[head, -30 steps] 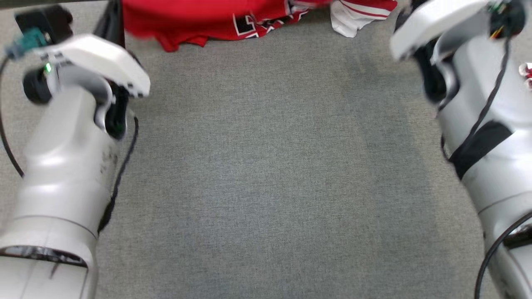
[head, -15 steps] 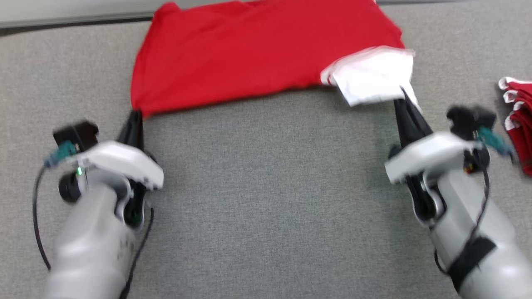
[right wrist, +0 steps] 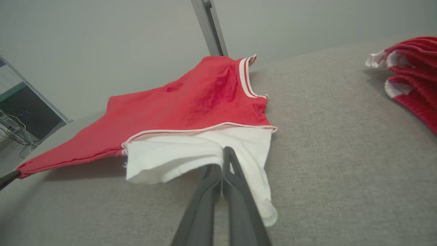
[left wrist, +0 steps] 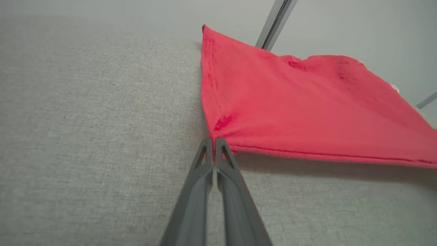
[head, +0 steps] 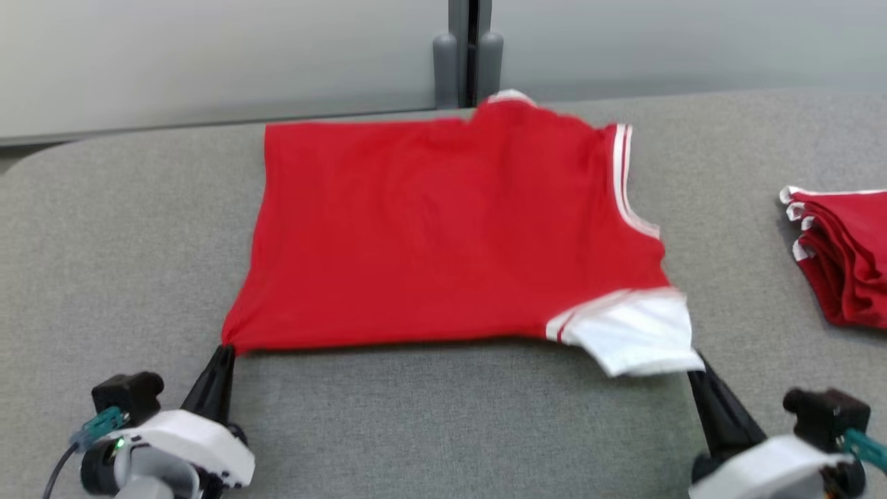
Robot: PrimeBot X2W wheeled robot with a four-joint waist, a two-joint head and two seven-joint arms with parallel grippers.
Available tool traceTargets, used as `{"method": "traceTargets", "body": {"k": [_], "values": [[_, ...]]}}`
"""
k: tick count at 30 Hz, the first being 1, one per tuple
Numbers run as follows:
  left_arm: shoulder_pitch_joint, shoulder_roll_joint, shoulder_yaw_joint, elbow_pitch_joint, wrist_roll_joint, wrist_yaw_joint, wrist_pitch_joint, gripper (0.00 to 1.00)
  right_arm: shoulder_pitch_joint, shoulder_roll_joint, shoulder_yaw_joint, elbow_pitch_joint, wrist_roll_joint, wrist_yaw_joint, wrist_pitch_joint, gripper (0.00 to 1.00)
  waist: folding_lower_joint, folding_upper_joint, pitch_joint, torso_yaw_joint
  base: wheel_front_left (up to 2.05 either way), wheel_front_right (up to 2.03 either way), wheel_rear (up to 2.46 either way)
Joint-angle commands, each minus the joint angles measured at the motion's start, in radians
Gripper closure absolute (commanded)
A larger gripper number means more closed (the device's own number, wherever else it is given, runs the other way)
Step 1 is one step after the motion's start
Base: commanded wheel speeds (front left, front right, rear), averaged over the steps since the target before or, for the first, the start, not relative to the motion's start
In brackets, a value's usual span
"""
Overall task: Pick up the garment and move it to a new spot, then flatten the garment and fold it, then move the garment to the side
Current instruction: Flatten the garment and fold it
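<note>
1. Garment [head: 443,229] lies spread out in the middle of the grey surface [head: 125,229]. It is a red top with white trim, and its far edge is close to the far edge of the surface.
2. Its long way runs from left to right. The near edge is pulled straight between the two sets of jaws.
3. The left jaws are squeezed tight on the near left corner of the red cloth, which bunches at their tips.
4. The right jaws are squeezed tight on the white flap [head: 634,333] at the near right corner.
5. All the cloth lies ahead of both jaws, toward the far edge. Each arm has its own corner, so neither is nearer.
6. The near edge looks lifted a little, with a dark shadow under it. The far part rests on the surface.
7. The left arm [head: 173,450] and right arm [head: 769,464] sit low at the near edge, well apart. Their jaws point away from the robot and a bit inward.
8. I think the next job is to lay the near edge down flat without letting it go slack.
9. A pile of folded red tops [head: 842,256] sits at the right edge, well apart from the garment.
</note>
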Motion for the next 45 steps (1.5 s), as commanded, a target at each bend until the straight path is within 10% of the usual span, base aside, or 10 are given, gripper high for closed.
{"method": "traceTargets", "body": {"k": [1, 11, 22, 45], "values": [[0.010, 0.013, 0.006, -0.019, -0.002, 0.009, 0.006, 1.00, 0.022, -0.004, -0.013, -0.021, -0.007, 0.000, 0.017, 1.00, 0.0000, 0.0000, -0.018, 0.004, 0.00, 0.00, 0.00], [0.331, 0.147, 0.049, -0.556, -0.027, 0.192, 0.230, 1.00, 0.354, 0.064, -0.135, -0.483, -0.102, 0.000, 0.463, 1.00, 0.0000, 0.0000, -0.092, -0.007, 0.00, 0.00, 0.00], [0.550, 0.210, 0.062, -0.945, -0.019, 0.358, 0.399, 1.00, 0.458, 0.089, -0.207, -0.637, -0.119, 0.000, 0.656, 1.00, 0.0000, 0.0000, -0.114, 0.014, 0.00, 0.00, 0.00], [0.225, 0.170, 0.055, -0.685, -0.191, 0.222, 0.529, 1.00, -0.098, -0.045, -0.092, -0.221, -0.028, 0.000, 0.586, 1.00, 0.0000, 0.0000, 0.113, 0.012, 0.00, 0.00, 0.00]]}}
